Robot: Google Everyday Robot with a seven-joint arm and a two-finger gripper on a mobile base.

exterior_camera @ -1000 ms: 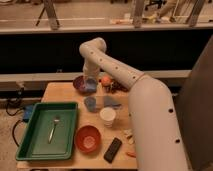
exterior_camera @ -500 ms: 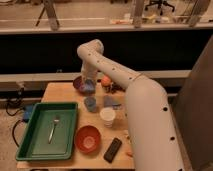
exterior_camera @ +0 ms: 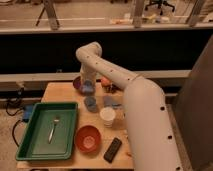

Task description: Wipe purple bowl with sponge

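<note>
Smooth white arm (exterior_camera: 135, 95), hidden gripper (exterior_camera: 87, 86)

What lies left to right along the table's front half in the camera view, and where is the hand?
Green tray holding a fork → red bowl → white cup → black remote. The hand is farther back, at the purple bowl.

A fork (exterior_camera: 53, 128) lies in the green tray (exterior_camera: 35, 148); the claw (exterior_camera: 88, 88) hovers farther back.
</note>
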